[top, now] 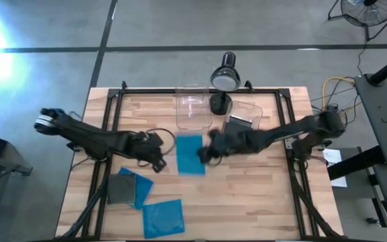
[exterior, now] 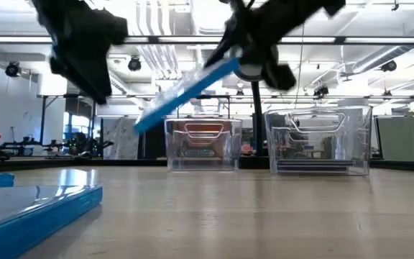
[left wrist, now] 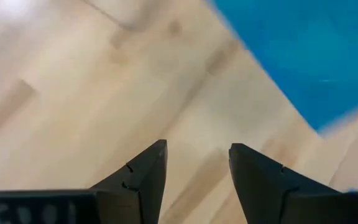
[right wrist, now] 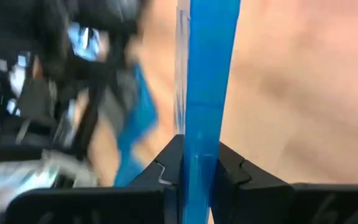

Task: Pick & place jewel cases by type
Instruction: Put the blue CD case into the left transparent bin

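Nearest the low camera, a translucent bright blue flat square plastic case (exterior: 38, 208) lies on the pale wooden surface (top: 247, 195), beside a dark grey case (top: 121, 187). Above mid-surface, the right claw (right wrist: 197, 165) is clenched on another blue case's (top: 190, 154) edge, holding it lifted and tilted, its free end dipping toward the left claw (left wrist: 197, 168), which hangs released just beside it. Beyond stand two clear rectangular bins (exterior: 202, 144). No writing is legible.

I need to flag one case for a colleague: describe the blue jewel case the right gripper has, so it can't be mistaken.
Start at the two clear bins at the table's far edge. Just in front of them, the right gripper is shut on a blue jewel case. It alone is lifted and tilted; the other cases lie flat.
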Controlling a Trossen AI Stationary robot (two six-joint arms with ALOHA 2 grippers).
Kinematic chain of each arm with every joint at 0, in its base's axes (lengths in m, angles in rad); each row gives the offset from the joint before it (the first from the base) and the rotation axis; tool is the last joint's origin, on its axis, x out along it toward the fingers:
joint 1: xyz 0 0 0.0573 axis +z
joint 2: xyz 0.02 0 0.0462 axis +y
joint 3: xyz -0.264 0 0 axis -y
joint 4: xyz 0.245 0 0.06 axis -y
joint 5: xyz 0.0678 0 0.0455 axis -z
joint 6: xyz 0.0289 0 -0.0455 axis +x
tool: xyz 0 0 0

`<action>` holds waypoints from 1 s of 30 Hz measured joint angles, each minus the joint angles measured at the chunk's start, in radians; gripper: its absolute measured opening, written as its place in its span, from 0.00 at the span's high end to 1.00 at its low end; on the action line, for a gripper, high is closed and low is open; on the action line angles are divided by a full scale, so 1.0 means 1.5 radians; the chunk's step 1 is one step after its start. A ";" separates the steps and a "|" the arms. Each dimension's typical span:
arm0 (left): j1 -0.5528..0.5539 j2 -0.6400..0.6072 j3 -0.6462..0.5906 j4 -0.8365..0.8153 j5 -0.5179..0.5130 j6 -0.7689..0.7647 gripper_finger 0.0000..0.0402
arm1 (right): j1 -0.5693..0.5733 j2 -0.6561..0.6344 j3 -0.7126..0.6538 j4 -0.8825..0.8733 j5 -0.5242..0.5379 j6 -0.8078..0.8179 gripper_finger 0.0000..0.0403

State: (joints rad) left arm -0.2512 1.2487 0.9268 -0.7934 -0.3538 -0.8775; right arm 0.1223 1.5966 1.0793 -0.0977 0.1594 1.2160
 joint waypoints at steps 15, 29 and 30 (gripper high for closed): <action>-0.012 -0.112 -0.027 -0.047 -0.143 -0.090 0.61 | -0.244 0.081 0.256 -0.230 0.052 -0.307 0.92; -0.035 -0.111 -0.089 -0.021 -0.091 -0.151 0.61 | -0.263 0.278 0.366 -0.336 -0.135 -0.117 0.75; -0.035 -0.111 -0.089 -0.018 -0.091 -0.151 0.61 | -0.261 0.278 0.373 -0.361 -0.121 -0.123 0.72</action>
State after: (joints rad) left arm -0.3035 1.0824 0.7940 -0.8206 -0.4908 -1.1034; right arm -0.2685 2.0140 1.6388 -0.6399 -0.0220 1.0315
